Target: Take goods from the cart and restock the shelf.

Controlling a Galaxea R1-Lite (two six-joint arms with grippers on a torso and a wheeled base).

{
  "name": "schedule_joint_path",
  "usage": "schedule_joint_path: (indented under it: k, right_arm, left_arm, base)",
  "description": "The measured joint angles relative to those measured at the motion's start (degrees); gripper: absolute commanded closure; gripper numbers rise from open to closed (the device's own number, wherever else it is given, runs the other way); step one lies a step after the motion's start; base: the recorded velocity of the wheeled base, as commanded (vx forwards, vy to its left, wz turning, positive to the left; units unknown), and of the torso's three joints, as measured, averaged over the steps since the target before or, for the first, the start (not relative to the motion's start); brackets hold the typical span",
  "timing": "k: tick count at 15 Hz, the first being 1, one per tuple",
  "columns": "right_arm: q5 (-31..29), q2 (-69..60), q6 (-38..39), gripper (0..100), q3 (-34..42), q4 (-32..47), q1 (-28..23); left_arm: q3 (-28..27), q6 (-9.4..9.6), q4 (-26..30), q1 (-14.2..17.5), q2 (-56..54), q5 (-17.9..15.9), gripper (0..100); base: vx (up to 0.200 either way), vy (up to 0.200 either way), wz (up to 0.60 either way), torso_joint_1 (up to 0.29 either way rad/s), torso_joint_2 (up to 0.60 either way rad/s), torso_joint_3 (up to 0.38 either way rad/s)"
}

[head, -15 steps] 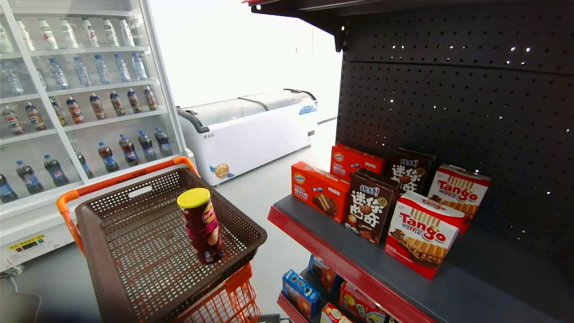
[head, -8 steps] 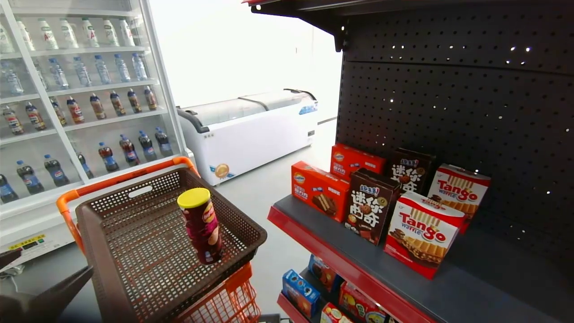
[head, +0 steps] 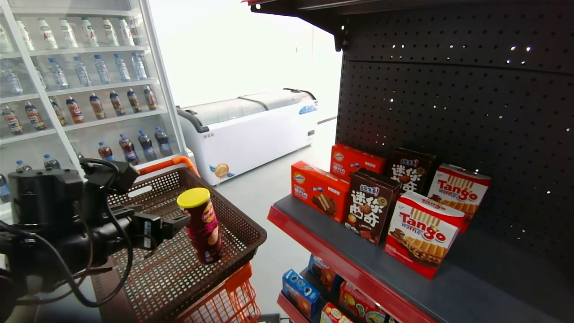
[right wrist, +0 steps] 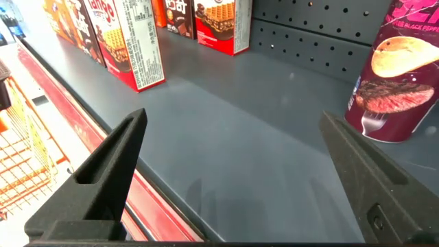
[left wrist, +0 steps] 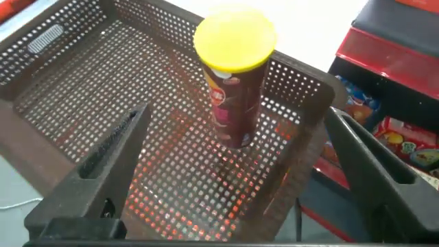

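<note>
Hovering wide open, left hand [left wrist: 236, 116] faces can [head: 202, 226] standing near shelf-side basket [head: 256, 233] rim

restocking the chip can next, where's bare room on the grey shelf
The widest bare patch of the shelf lies between the wafer boxes and a chip can already standing there. A narrow strip runs along the red front edge. Crowded: the left end, where boxes stand two deep.

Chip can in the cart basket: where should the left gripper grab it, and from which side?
Mid-body, below the yellow lid, coming in sideways from the robot's left, where the open left gripper is. The can stands upright, a plain cylinder, its top clear of the basket wall.
</note>
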Motion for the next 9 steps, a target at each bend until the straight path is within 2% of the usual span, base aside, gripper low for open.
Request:
schedule_joint_path:
  k: [4, 9]
  right_arm:
    - [0.0, 0.0, 0.0, 0, 0.0, 0.0, 0.0]
    - [0.02, 0.0, 0.0, 0, 0.0, 0.0, 0.0]
  left_arm:
    - [0.05, -0.05, -12.64, -0.48, 11.85, 0.11, 0]
    - [0.11, 0.04, -26.33, -0.45, 24.22, 2.58, 0]
  base:
    - [0.0, 0.0, 0.0, 0.0, 0.0, 0.0]
    - [0.0, 0.0, 0.0, 0.0, 0.0, 0.0]
